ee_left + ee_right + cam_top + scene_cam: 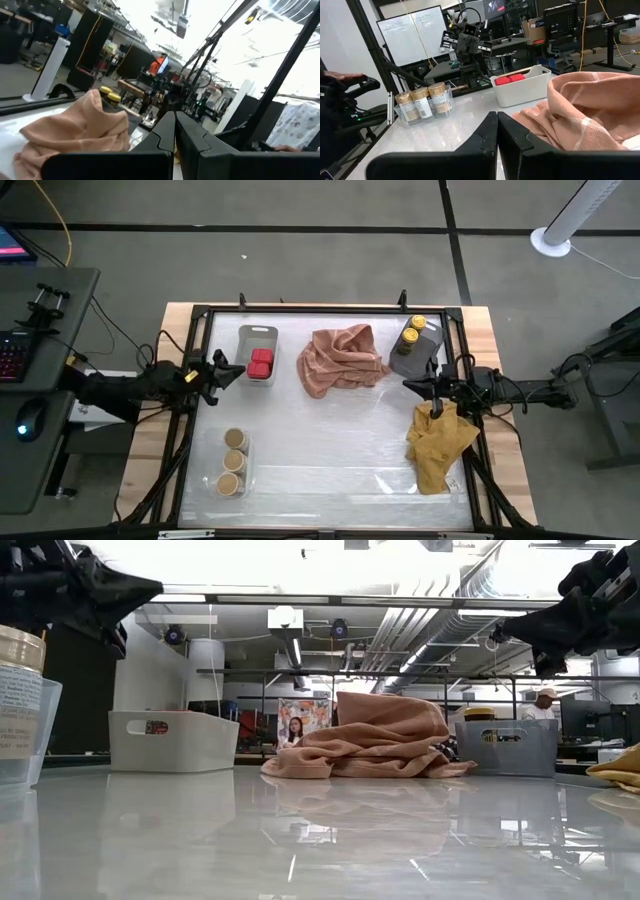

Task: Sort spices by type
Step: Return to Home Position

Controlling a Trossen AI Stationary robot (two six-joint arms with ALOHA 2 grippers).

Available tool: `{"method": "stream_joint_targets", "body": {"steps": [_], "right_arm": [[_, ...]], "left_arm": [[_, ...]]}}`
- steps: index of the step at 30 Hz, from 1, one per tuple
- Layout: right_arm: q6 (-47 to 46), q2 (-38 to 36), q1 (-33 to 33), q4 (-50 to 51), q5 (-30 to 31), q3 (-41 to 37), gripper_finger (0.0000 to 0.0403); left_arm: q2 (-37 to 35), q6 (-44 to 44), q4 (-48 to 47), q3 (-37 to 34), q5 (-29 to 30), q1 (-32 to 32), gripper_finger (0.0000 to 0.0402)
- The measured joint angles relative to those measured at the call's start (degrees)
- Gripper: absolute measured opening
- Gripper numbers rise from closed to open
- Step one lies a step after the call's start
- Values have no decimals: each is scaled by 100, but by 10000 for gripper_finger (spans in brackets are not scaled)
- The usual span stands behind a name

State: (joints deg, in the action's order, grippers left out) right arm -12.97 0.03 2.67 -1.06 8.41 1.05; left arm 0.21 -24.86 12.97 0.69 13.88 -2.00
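Note:
Three round jars with tan lids stand in a clear tray at the near left. Two red boxy spice containers sit in a white tray at the far left. Two yellow-lidded jars stand in a grey tray at the far right. My left gripper hovers shut at the left side, beside the white tray, pointing toward the table's middle. My right gripper hovers shut at the right side, near the grey tray. Neither holds anything.
A pink cloth lies crumpled at the far middle, between the white and grey trays. A yellow cloth lies at the right edge, below my right arm. The white table top is bare in its middle and near part.

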Motion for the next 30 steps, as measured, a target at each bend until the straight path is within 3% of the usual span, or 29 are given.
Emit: {"method": "stream_joint_targets", "body": {"steps": [30], "right_arm": [[0, 35, -1, 0, -1, -5, 1]], "left_arm": [[4, -2, 14, 4, 1, -296, 0]]}}
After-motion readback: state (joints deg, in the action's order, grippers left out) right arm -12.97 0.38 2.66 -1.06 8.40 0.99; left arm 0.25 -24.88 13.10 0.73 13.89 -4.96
